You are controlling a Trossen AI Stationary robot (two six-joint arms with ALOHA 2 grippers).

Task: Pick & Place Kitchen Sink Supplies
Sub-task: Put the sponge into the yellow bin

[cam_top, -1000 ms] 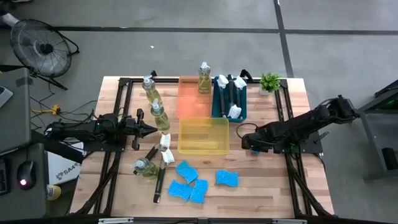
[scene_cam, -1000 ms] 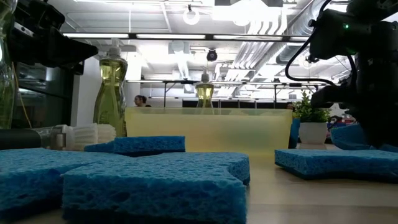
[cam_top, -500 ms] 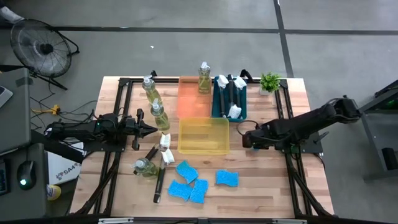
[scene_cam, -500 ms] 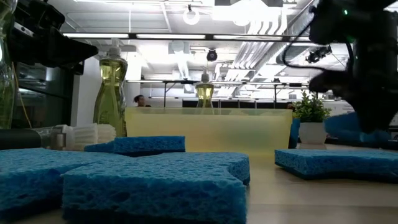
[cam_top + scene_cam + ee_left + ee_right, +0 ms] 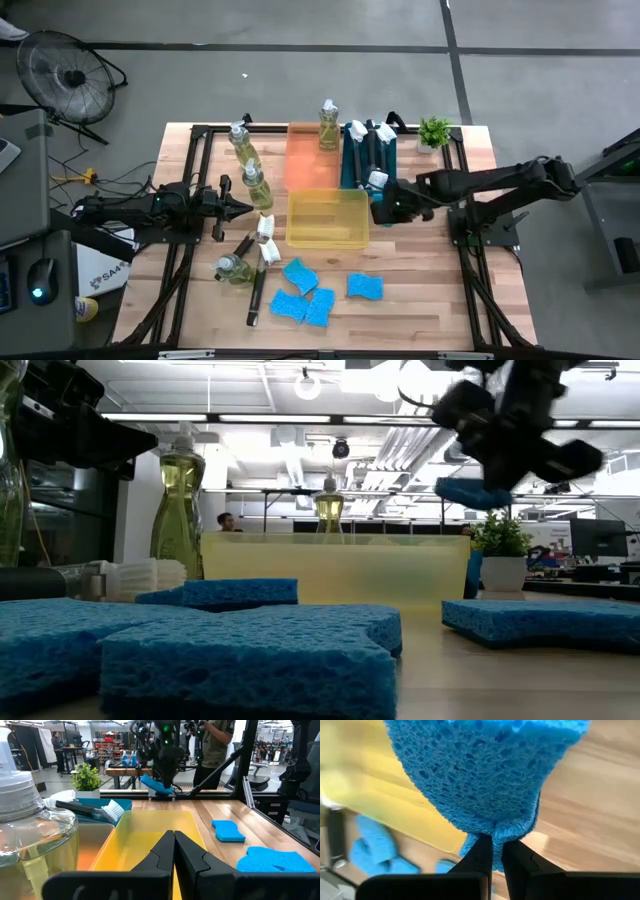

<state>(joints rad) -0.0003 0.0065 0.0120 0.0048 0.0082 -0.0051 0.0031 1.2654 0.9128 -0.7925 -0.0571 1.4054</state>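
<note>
My right gripper (image 5: 381,209) hangs above the right rim of the yellow tray (image 5: 328,232), shut on a blue sponge (image 5: 471,492). In the right wrist view that sponge (image 5: 480,775) fills the upper middle of the picture. Several more blue sponges (image 5: 305,291) lie flat on the table's near part. A soap bottle (image 5: 328,124) stands in the orange tray (image 5: 306,160). Two more bottles (image 5: 250,165) stand at the left, and one (image 5: 231,268) more stands at the near left. Brushes (image 5: 368,155) lie in the teal tray; others (image 5: 258,270) lie on the table. My left gripper (image 5: 245,208) is shut and idle at the left. My right gripper pinches one end of the blue sponge (image 5: 496,834) between its two fingers, and the foam is squeezed thin at the pinch. The fingers slant down from the table's right side. The sponge is lifted clear and reaches out beyond the fingertips.
A small potted plant (image 5: 434,131) stands at the far right corner. A black frame (image 5: 200,135) runs around the table top. Bare wood lies right of the yellow tray and the loose sponges. People stand in the room beyond the table.
My right gripper has risen from the table and gone toward the yellow tray, left and a little toward the far edge, rolling its wrist. The blue sponge, which was low by the table, is now lifted clear.
</note>
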